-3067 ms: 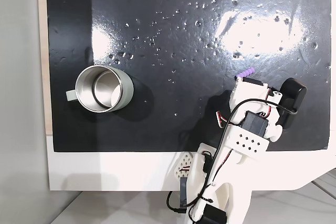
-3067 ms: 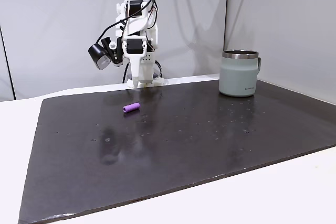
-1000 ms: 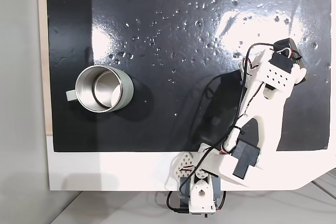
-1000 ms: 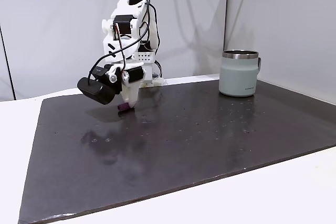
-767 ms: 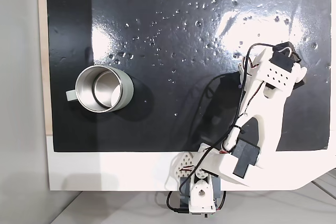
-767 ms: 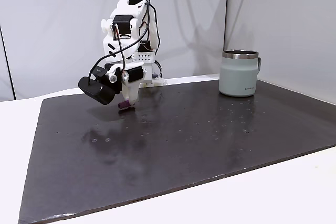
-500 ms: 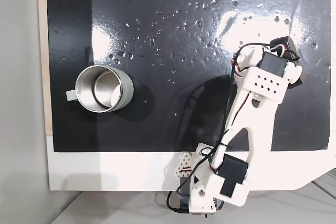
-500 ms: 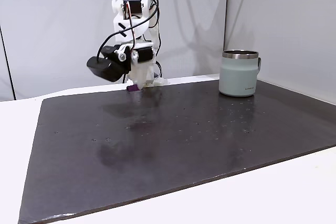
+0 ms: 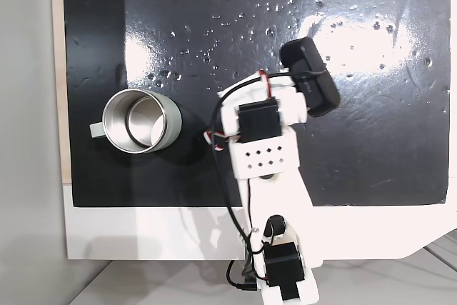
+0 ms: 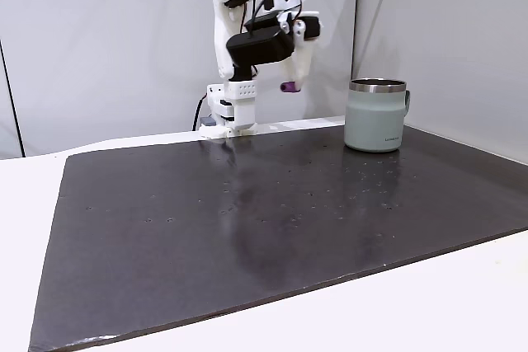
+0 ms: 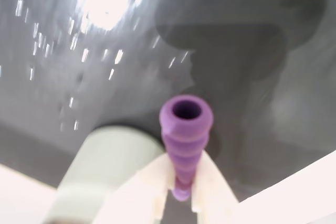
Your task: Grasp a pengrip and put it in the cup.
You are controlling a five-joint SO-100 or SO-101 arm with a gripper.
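My gripper [image 10: 289, 85] is shut on the light-purple ribbed pengrip [image 10: 289, 86] and holds it high above the black mat, a little left of the cup [image 10: 377, 114] in this fixed view. The wrist view has the pengrip [image 11: 185, 135] pinched at its lower end between my white fingers [image 11: 149, 187], its open end pointing away. The cup's pale grey-green wall [image 11: 100, 171] lies lower left of it there. From above, the steel cup [image 9: 139, 121] stands at the mat's left, handle to the left. My arm [image 9: 260, 151] reaches just right of it and covers the fingertips.
The glossy black mat [image 9: 214, 19] covers most of the white table [image 9: 143, 233] and shows bright glare patches. The arm's base [image 10: 231, 113] stands at the mat's far edge in the side-on fixed view. A black camera housing [image 9: 310, 76] juts from the wrist.
The gripper closed on the pengrip on the mat and lifted it. In the last half second the arm rose and swung toward the cup, carrying the pengrip.
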